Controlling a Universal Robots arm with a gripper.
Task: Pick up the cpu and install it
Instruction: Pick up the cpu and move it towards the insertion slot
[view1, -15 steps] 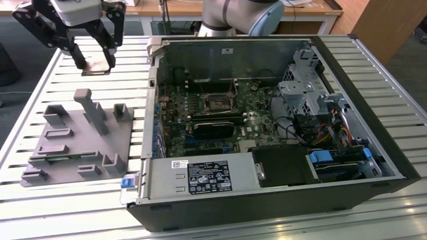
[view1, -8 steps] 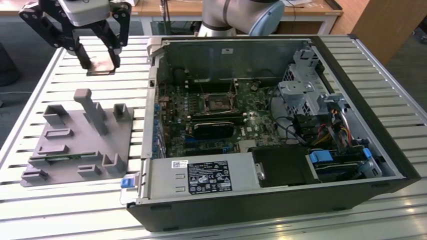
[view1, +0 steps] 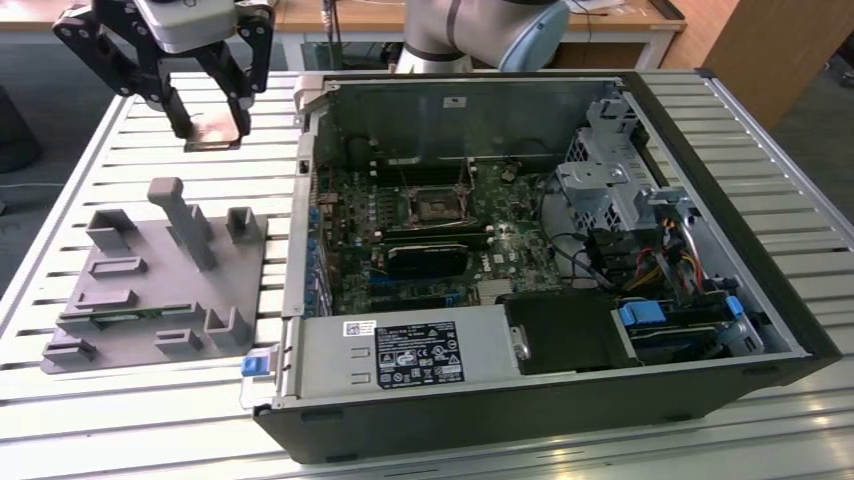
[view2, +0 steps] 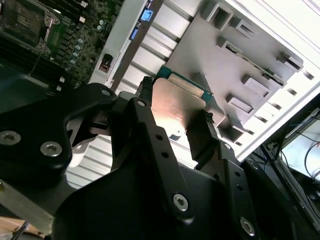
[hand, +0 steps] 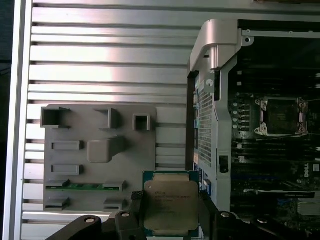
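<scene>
The cpu (view1: 214, 133), a flat square chip with a silvery metal top, hangs in the air above the slatted table, to the exterior view's left of the open computer case (view1: 534, 250). My gripper (view1: 211, 128) is shut on it, one black finger on each of two opposite edges. Both wrist views show the cpu (hand: 170, 207) (view2: 177, 107) between the fingers (hand: 136, 200). The black socket with its metal frame (view1: 430, 205) (hand: 280, 116) lies uncovered on the motherboard inside the case, well apart from the chip.
A grey fixture tray (view1: 160, 280) (hand: 100, 155) with raised blocks and a tall post (view1: 187, 225) lies on the table below the gripper. A green memory stick (view1: 120, 318) (hand: 75, 186) rests in it. The case wall (view1: 310, 110) stands between gripper and socket.
</scene>
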